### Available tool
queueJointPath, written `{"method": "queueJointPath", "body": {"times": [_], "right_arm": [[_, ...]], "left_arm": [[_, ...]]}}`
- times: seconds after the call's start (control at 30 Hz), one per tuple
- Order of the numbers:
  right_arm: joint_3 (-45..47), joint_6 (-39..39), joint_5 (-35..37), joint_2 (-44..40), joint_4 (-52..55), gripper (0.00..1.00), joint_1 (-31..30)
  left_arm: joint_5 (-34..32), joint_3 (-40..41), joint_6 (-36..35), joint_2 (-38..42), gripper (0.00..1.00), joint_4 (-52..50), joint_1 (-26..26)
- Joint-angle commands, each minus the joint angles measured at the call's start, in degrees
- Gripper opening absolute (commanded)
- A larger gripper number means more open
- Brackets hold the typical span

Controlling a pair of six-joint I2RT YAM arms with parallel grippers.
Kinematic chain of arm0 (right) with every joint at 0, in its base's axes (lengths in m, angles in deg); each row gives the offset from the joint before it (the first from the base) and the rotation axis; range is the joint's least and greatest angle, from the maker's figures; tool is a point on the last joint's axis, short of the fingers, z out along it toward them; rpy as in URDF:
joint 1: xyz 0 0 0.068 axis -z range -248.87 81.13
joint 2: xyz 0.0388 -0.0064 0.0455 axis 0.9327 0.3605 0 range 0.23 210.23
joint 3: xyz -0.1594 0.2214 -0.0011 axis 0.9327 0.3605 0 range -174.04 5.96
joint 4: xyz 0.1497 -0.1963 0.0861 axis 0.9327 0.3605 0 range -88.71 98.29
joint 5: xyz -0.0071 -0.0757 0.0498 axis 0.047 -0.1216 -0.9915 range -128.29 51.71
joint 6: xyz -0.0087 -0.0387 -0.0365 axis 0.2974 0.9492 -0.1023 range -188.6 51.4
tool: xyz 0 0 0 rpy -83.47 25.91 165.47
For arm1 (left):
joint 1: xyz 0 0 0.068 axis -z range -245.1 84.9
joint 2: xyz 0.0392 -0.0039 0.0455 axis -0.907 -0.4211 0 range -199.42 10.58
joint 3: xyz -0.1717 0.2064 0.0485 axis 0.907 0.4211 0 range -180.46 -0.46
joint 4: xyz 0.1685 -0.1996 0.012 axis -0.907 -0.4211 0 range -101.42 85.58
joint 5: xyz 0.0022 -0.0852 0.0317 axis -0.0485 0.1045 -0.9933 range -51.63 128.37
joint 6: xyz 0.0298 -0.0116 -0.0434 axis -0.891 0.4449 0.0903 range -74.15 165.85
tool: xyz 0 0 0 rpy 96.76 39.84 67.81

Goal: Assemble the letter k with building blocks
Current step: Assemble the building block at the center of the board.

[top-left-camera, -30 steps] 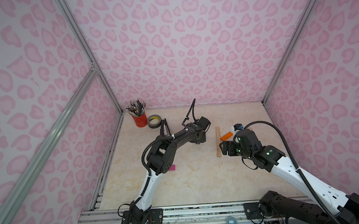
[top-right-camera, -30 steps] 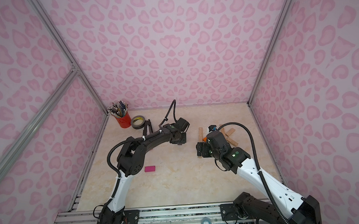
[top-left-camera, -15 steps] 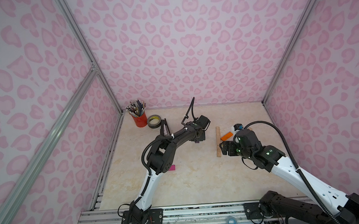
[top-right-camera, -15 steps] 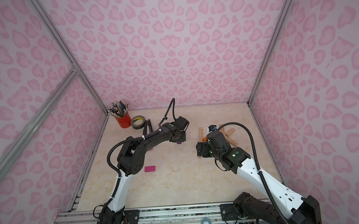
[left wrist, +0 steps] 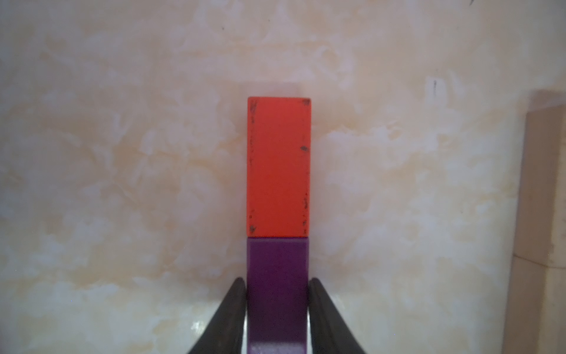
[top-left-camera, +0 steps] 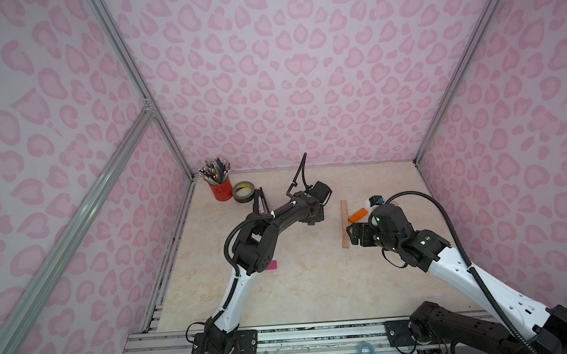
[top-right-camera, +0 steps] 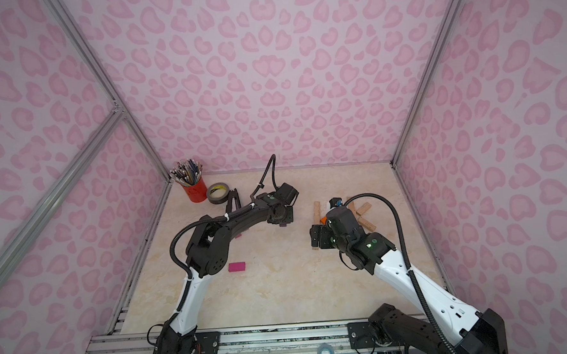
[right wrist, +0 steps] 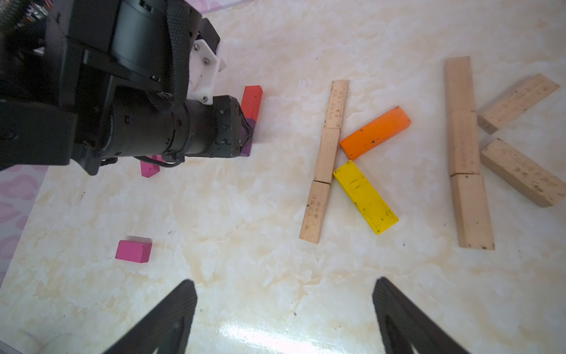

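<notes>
1. Nearest me, a magenta block (top-right-camera: 237,267) lies flat and alone on the pale marbled surface (top-left-camera: 314,282), well apart from the other blocks.
2. A little further in, the right tool (right wrist: 283,283) hangs above the surface with its jaws wide and nothing between them. It is close to the near end of a wooden stem (right wrist: 324,153).
3. That stem is three plain bars laid end to end. An orange block (right wrist: 375,131) and a yellow block (right wrist: 364,196) slant off it to make a K. Just beside it lies a second K (right wrist: 462,144), all in plain wood.
4. Across from those, the left tool (left wrist: 277,280) sits low over a purple block (left wrist: 277,260). Its jaws are narrow and close against both long sides, but I cannot tell whether they press it. A red block (left wrist: 278,165) lies end to end with the purple one, touching it, which looks to me like the start of another stem.
5. The blocks look stiff, light and smoothly painted. I would take one across its narrow width, near the middle of its length, with a modest squeeze. Being so light, any neighbour that gets brushed would likely slide out of line.
6. Along the far wall sit a black stapler (top-left-camera: 260,200), a tape roll (top-left-camera: 243,191) and a red cup of pencils (top-left-camera: 220,189), clear of the work.
</notes>
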Motion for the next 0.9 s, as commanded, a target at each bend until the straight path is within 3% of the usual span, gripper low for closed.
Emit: {"method": "queueJointPath", "body": {"times": [0.0,0.53,0.7,0.87], "right_arm": [[0.0,0.3,-0.4,0.1,0.0,0.91,0.0],[-0.3,0.4,-0.5,0.0,0.2,0.91,0.0],[-0.8,0.6,-0.6,0.2,0.2,0.91,0.0],[-1.1,1.4,-1.6,1.1,-0.5,0.91,0.0]], "left_arm": [[-0.4,-0.8,0.3,-0.3,0.40,-0.8,-0.1],[-1.1,-0.3,0.2,3.0,0.44,0.0,-0.1],[-2.2,2.1,-0.3,10.3,0.46,1.4,-0.1],[-2.5,12.2,0.2,22.6,0.47,6.2,-1.1]]}}
